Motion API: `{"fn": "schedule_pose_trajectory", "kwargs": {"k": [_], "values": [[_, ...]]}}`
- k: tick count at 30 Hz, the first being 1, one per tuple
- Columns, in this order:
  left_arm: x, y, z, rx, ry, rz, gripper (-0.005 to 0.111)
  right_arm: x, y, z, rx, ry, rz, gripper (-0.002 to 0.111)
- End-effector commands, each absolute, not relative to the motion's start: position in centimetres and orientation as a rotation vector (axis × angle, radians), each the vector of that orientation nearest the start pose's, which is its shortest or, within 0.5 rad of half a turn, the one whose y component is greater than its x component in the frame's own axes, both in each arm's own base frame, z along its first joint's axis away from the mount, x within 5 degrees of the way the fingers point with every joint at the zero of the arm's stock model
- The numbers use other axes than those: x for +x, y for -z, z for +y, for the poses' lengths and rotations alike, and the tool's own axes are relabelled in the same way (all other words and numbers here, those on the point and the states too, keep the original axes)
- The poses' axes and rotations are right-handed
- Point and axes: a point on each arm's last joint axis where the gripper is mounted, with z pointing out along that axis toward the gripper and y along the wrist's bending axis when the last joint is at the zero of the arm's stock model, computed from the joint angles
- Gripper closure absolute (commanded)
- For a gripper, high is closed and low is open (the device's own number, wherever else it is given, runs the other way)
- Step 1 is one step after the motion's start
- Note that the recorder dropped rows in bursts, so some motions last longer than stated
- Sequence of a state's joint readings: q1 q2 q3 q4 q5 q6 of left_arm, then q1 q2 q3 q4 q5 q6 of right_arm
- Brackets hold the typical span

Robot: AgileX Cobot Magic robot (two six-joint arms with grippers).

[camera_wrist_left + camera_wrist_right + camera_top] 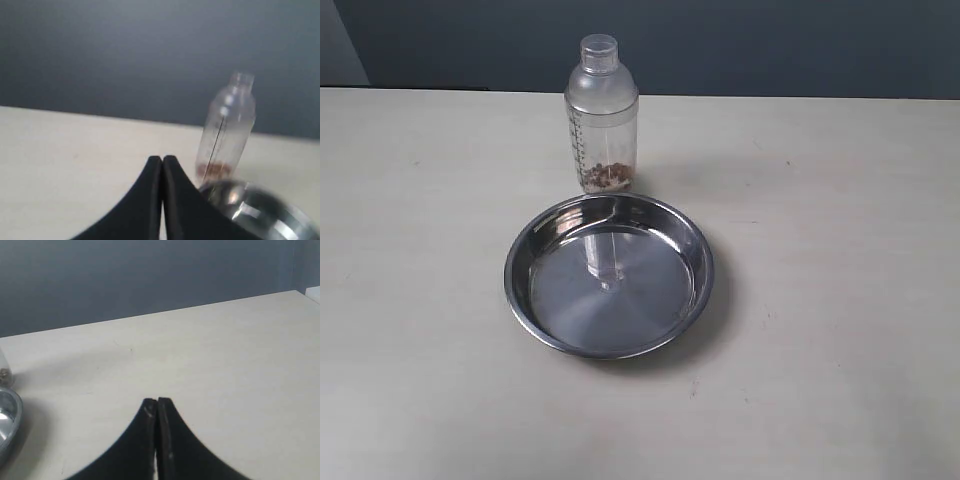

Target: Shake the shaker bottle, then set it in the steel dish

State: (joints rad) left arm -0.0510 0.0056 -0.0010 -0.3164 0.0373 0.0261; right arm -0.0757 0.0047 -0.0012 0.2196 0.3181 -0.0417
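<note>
Beige desk [840, 200] carries the steel dish [650, 310] near its middle, a shiny round pan lying flat with the bottle's reflection in its mirror-like bottom. Just beside the dish's rim, on the side toward the dark wall, the shaker bottle [601, 120] stands upright with its cap on and brown grains at its base, held by neither hand. Both the left hand [162, 162] and the right hand [157, 402] are clenched, black fingers pressed together on nothing.
</note>
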Motion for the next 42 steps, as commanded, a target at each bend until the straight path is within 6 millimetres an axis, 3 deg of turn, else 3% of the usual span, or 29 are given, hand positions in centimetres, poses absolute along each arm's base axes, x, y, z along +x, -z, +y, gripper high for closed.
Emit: {"fn": "schedule_pose_trajectory", "kwargs": {"k": [1,8,12,15,24,29,33,35,38,42], "values": [[5.4,-22.7,0.7,-0.538,0.582,1.247,0.106,5.5,-18.6,0.2,0.170,-0.120,1.777,0.109],[4.9,-23.9,1.7,-0.571,0.541,1.064,0.106,5.5,-18.6,0.2,0.170,-0.120,1.777,0.109],[4.9,-23.9,1.6,-0.628,0.639,1.047,0.106,5.5,-18.6,0.2,0.170,-0.120,1.777,0.109],[5.1,-23.4,1.3,-0.670,0.731,1.096,0.106,5.5,-18.6,0.2,0.170,-0.120,1.777,0.109],[5.5,-22.4,0.5,-0.649,0.747,1.246,0.106,5.5,-18.6,0.2,0.170,-0.120,1.777,0.109],[5.5,-22.4,0.5,-0.646,0.745,1.245,0.106,5.5,-18.6,0.2,0.170,-0.120,1.777,0.109],[4.5,-28.2,0.2,-0.353,0.523,1.137,0.106,5.5,-18.6,0.2,0.170,-0.120,1.777,0.109],[5.0,-30.8,0.1,-0.254,0.427,1.100,0.106,5.5,-18.6,0.2,0.170,-0.120,1.777,0.109],[8.6,-34.6,-0.5,-0.127,0.314,1.121,0.106,5.5,-18.6,0.2,0.170,-0.120,1.777,0.109],[15.4,-36.6,-2.2,0.016,0.349,1.224,0.106,5.5,-18.6,0.2,0.170,-0.120,1.777,0.109]]}}
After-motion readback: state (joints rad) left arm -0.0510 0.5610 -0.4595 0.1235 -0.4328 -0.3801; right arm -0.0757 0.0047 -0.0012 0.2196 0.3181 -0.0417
